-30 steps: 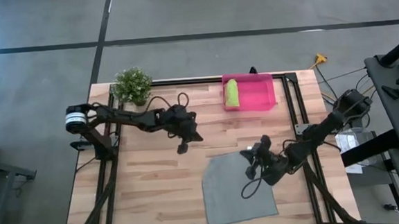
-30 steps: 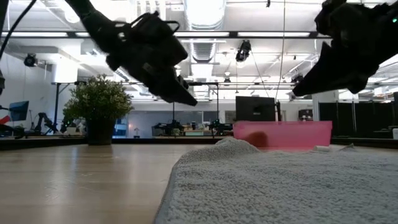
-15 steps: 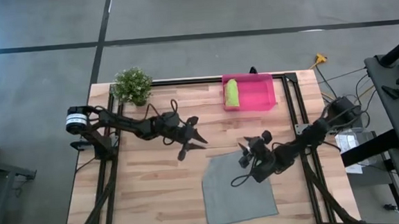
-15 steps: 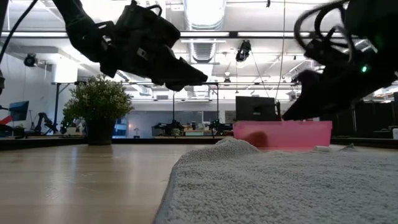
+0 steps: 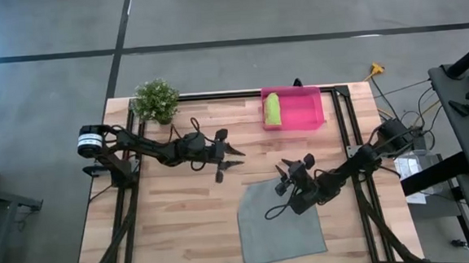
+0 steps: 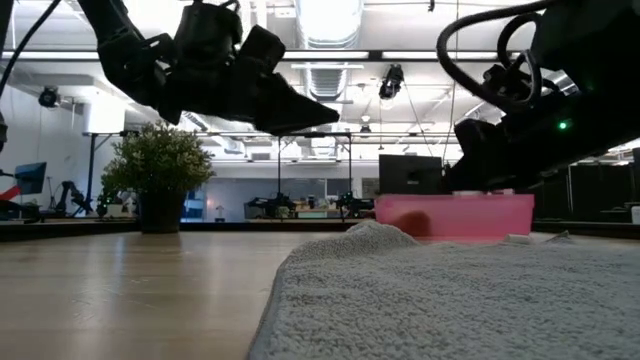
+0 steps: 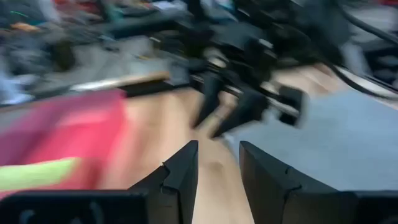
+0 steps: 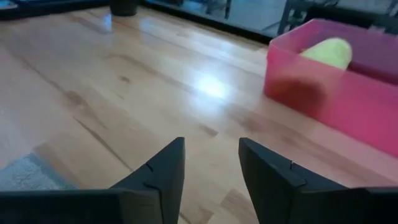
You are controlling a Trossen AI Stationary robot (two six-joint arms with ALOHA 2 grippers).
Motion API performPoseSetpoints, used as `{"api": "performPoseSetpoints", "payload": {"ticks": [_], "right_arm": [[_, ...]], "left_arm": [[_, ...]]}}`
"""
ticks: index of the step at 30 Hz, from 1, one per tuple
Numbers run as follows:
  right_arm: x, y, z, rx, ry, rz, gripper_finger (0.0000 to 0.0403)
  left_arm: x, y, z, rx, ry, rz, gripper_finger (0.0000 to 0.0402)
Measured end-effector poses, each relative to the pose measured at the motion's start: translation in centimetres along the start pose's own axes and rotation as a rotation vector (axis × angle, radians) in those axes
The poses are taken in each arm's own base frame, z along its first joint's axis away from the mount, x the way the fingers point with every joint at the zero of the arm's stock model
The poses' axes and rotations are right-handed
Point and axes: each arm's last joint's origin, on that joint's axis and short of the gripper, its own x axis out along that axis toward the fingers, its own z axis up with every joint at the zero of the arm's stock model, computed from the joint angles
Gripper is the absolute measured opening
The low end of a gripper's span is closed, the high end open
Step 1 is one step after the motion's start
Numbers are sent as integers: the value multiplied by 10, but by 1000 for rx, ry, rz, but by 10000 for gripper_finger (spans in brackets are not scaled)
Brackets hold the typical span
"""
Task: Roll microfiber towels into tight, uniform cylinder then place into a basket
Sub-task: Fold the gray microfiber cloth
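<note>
The wooden worktop (image 5: pixel 183 224) stands on a grey concrete floor (image 5: pixel 211 15) crossed by dark lines. Beyond its far edge, ceiling lights (image 6: pixel 330 15) illuminate an open workshop.

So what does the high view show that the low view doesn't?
Only the high view shows the lime green towel rolled inside the basket, and the grey towel lying flat as a whole sheet. Only the low view shows the room behind the table. Both show the potted plant, the left gripper open above bare wood, and the right gripper open at the grey towel's far edge.
</note>
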Motion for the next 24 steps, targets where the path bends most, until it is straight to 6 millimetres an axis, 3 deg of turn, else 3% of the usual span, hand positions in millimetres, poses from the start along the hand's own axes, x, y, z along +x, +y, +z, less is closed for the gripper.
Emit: {"api": "performPoseSetpoints", "payload": {"ticks": [5,11,16,24], "right_arm": [[9,-7,3,-36,-38,-72,128],[46,-25,10,-52,66,-139,123],[65,-24,18,-58,80,-3,124],[69,-11,11,-107,-76,186,120]], "left_arm": [[-2,8,9,-62,-96,144,102],[0,6,-2,-92,-58,134,102],[7,5,-14,-99,-36,131,102],[15,2,-30,-178,-40,125,103]]}}
